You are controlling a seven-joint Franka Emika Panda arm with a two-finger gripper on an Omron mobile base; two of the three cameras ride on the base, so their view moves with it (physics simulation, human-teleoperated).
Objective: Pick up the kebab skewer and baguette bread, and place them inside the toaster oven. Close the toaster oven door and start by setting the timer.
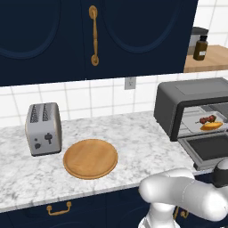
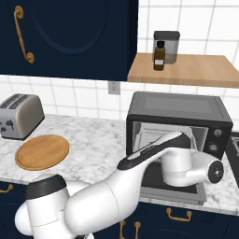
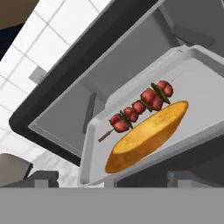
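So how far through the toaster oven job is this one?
Loading looks done: the kebab skewer and baguette bread lie side by side on the tray inside the toaster oven. The gripper is open, holding nothing. Left to do: the toaster oven door hangs open, and the timer needs setting.

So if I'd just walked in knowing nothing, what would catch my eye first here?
Probably the big dark grey toaster oven at the right end of the marble counter, its door dropped open. Inside, a red kebab skewer and a golden baguette bread lie side by side on a pale tray. Further left sit a round wooden board and a silver two-slot toaster.
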